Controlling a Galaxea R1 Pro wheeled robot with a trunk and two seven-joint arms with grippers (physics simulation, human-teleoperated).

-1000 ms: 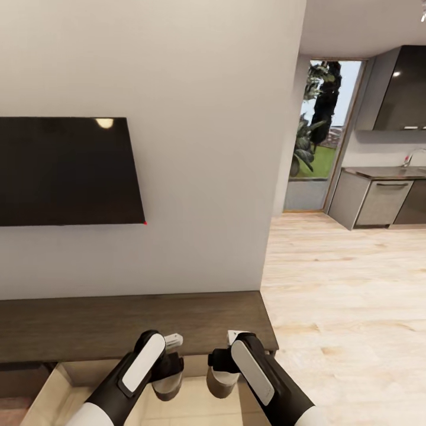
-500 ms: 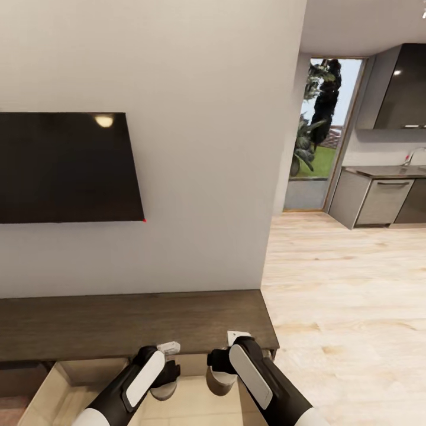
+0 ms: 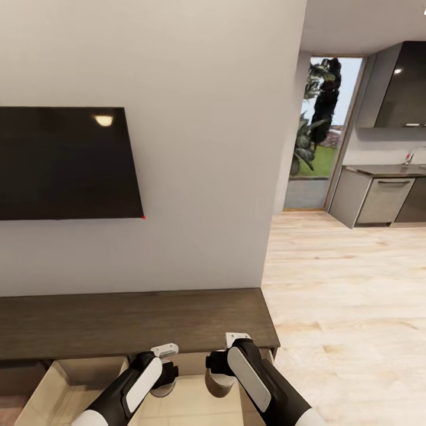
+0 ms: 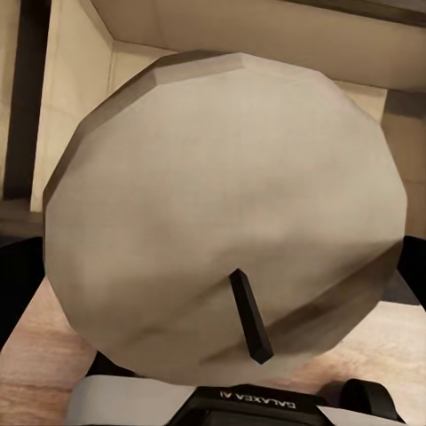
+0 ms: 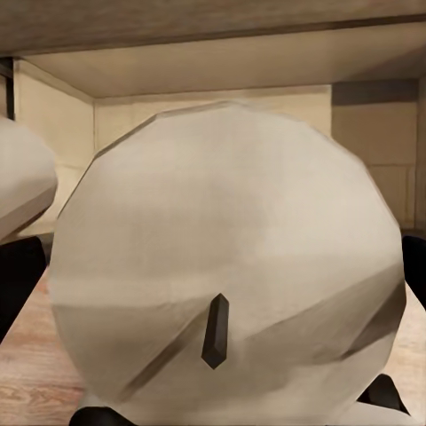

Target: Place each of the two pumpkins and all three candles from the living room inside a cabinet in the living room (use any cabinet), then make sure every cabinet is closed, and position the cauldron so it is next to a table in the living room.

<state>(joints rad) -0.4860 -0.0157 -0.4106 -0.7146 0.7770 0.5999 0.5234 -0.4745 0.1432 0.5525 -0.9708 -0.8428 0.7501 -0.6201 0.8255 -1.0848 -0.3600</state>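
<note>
- Left candle [image 4: 226, 209]: cream-beige stub with a short dark wick, seen top-on in the left wrist view. In the head view it shows at [image 3: 163, 387] as a pale cylinder under the left gripper [image 3: 164, 378], over the open compartment.
- Right candle [image 5: 226, 266]: same kind, wick toward the camera in the right wrist view; at [image 3: 218, 381] in the head view, hanging below the right gripper [image 3: 220, 374]. A second pale rounded shape at that wrist view's edge is the left candle [image 5: 22, 177], just beside it and apart.
- Fingers: each gripper is clamped on its candle. Dark finger parts flank the candle in both wrist views; contact itself is hidden behind the wax.
- Cabinet [image 3: 136, 322]: low, long, dark-brown top against the wall. Its front is open below both grippers — a light wood interior [image 3: 77, 378] with a back panel and side walls shows. Both candles sit at the mouth of this space; whether either touches the compartment floor cannot be told.
- TV [image 3: 65, 163]: black screen on the grey wall above the cabinet.
- Floor [image 3: 349, 284]: light planks running toward a kitchen unit [image 3: 378, 198] and a glazed door [image 3: 322, 136] with greenery outside.
</note>
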